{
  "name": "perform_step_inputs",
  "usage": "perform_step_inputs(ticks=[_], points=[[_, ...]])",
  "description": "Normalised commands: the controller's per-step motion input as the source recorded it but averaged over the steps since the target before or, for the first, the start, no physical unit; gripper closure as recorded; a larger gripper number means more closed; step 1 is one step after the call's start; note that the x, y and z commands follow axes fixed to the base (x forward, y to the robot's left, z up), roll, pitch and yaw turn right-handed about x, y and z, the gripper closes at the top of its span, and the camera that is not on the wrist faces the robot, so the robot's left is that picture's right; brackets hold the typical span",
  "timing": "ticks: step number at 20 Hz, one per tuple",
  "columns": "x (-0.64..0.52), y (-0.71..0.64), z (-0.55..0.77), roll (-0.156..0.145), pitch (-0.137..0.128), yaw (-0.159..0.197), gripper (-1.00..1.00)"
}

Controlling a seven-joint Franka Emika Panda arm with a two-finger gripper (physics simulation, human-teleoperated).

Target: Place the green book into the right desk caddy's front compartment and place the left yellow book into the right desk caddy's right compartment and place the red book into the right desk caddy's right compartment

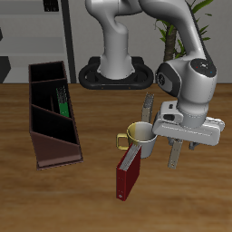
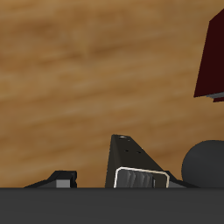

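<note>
Gripper: gripper (image 1: pixel 176 156) hangs above the table (image 1: pixel 181 213), fingers pointing down, one dark finger plain to see; the jaws are spread, and nothing shows between them.
Red book: red book (image 1: pixel 128 172) stands upright near the table's front edge, just beside the gripper and apart from it; its dark-red cover (image 2: pixel 213 57) shows in the wrist view.
Right desk caddy: right desk caddy (image 1: pixel 53 113) lies well apart from the gripper, running from the table's back toward its front.
Green book: green book (image 1: pixel 62 101) stands inside the caddy, in a section toward its back end.
Obstacles: yellow mug (image 1: pixel 138 135) sits just behind the red book, close under the arm's wrist.
Open room: bare wood between caddy and red book, and along the front edge.
</note>
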Motion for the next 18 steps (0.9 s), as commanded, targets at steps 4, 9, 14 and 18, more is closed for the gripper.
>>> perform_step_inputs(ticks=[4, 9, 14, 18], points=[[0.05, -0.10, 0.02, -0.005, -0.001, 0.001, 1.00], [-0.11, -0.11, 0.24, -0.001, -0.021, 0.010, 1.00], [-0.22, -0.11, 0.42, 0.012, -0.018, 0.055, 1.00], [-0.60, -0.17, 0.53, 0.067, 0.009, 0.092, 1.00]])
